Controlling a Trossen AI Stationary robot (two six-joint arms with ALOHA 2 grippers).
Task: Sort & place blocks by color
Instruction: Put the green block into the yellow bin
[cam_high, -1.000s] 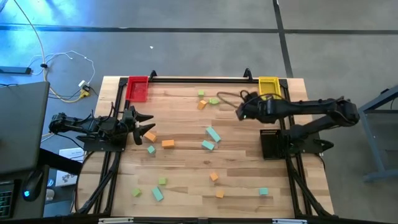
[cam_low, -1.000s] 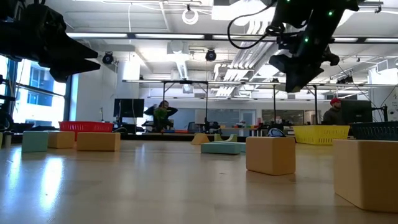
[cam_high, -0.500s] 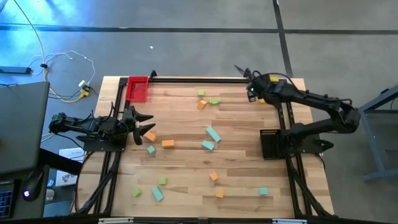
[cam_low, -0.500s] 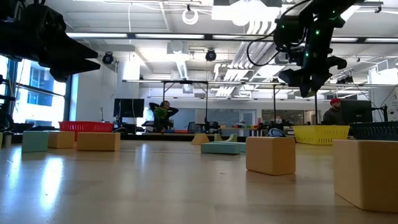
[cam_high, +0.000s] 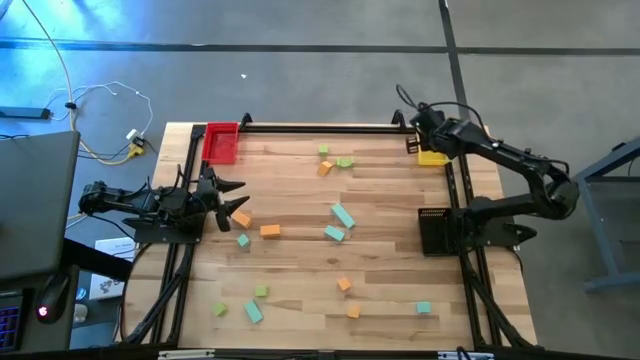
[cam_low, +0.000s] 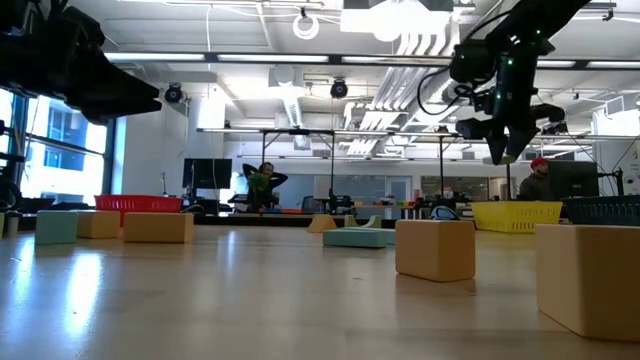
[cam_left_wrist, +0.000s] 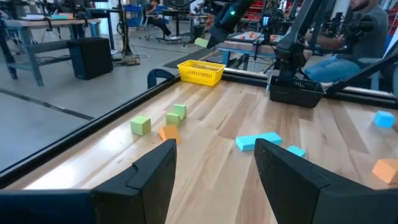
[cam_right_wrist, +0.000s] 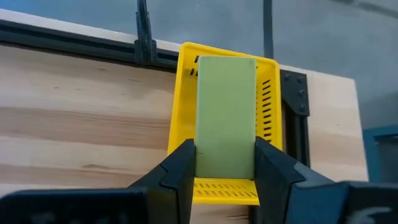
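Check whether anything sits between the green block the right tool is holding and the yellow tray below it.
Nothing visible does. The right tool holds the light green block directly above the yellow tray, and the right wrist view shows only the tray's own walls and floor beneath the block; no other block shows inside, though the block hides part of the floor.

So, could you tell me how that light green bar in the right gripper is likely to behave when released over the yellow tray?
The light green bar looks rigid and flat-sided, so it probably won't roll. Released by the right gripper above the yellow tray, it would likely land flat.
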